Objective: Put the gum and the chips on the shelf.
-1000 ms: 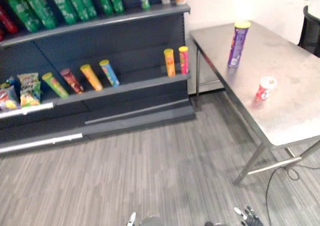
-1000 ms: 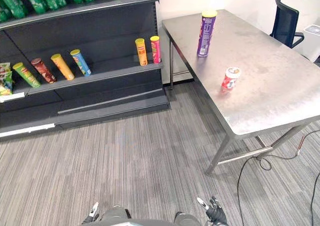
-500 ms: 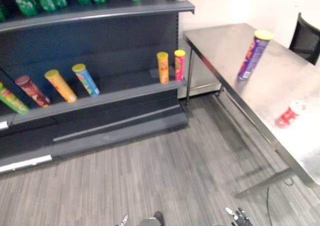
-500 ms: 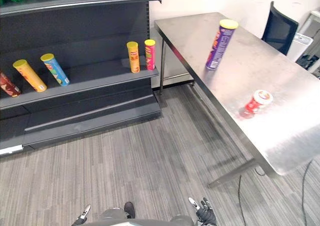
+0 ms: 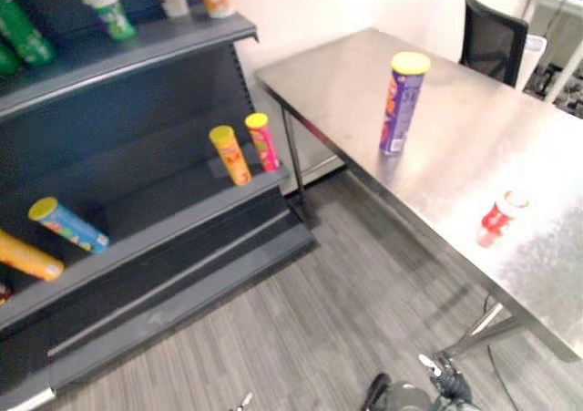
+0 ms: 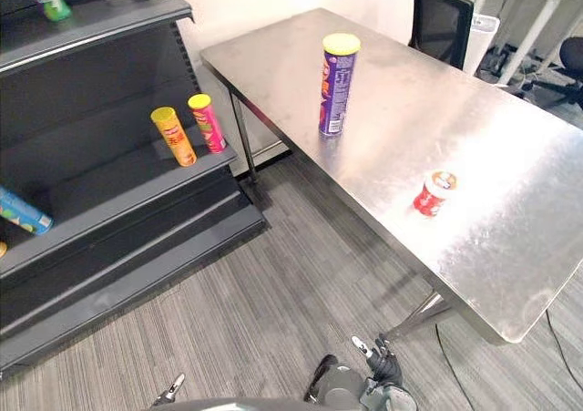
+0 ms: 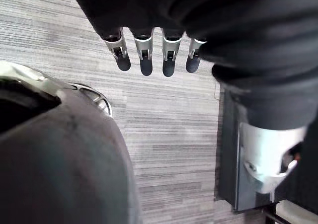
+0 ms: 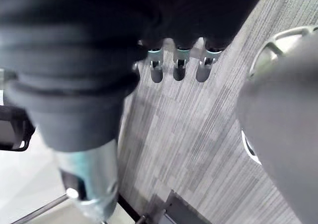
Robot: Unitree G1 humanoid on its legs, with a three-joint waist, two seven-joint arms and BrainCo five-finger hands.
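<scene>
The chips, a tall purple can [image 5: 401, 101] with a yellow lid, stand upright on the steel table [image 6: 510, 138]. The gum, a small red tub [image 6: 434, 192] with a white lid, sits nearer the table's front edge. The dark shelf unit [image 5: 164, 220] stands to the left of the table. My left hand [image 7: 144, 50] hangs low over the carpet, fingers straight and holding nothing. My right hand [image 8: 179, 65] hangs the same way at the bottom [image 6: 378, 361], well short of the table.
A yellow can [image 5: 228, 154] and a pink can [image 5: 262, 141] stand at the right end of the middle shelf, and a blue can [image 5: 68, 224] lies further left. Small tubs line the top shelf. A black chair [image 5: 492, 37] stands behind the table. Grey carpet lies between me and both.
The whole picture has swung to the right, so the camera moved; the table now takes more of the view. The cans and the tub keep their places; both hanging hands have moved with the turning body.
</scene>
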